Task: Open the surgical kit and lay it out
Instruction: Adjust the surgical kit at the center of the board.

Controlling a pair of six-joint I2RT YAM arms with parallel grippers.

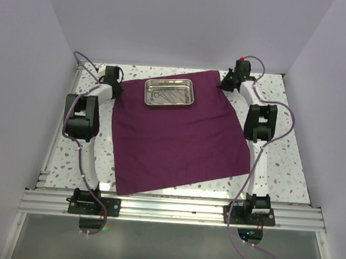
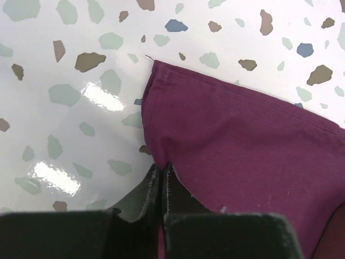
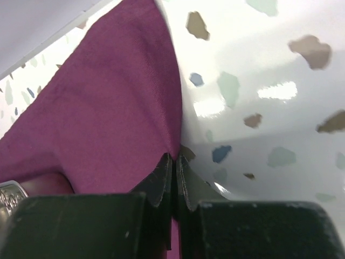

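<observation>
The dark purple cloth wrap [image 1: 178, 141] lies spread flat on the speckled table. A shiny steel tray [image 1: 168, 104] rests on its far part, holding small silver instruments [image 1: 166, 95]. My left gripper [image 1: 118, 91] is at the cloth's far-left corner. In the left wrist view this gripper [image 2: 161, 166] is shut on the cloth [image 2: 242, 140] edge, just below the hemmed corner. My right gripper [image 1: 224, 83] is at the far-right corner. In the right wrist view it [image 3: 173, 156] is shut on the cloth [image 3: 118, 108] edge, and a corner of the tray [image 3: 9, 194] shows at the lower left.
White walls enclose the table on the left, back and right. An aluminium rail [image 1: 168, 208] with both arm bases runs along the near edge. Purple cables [image 1: 282, 127] loop beside each arm.
</observation>
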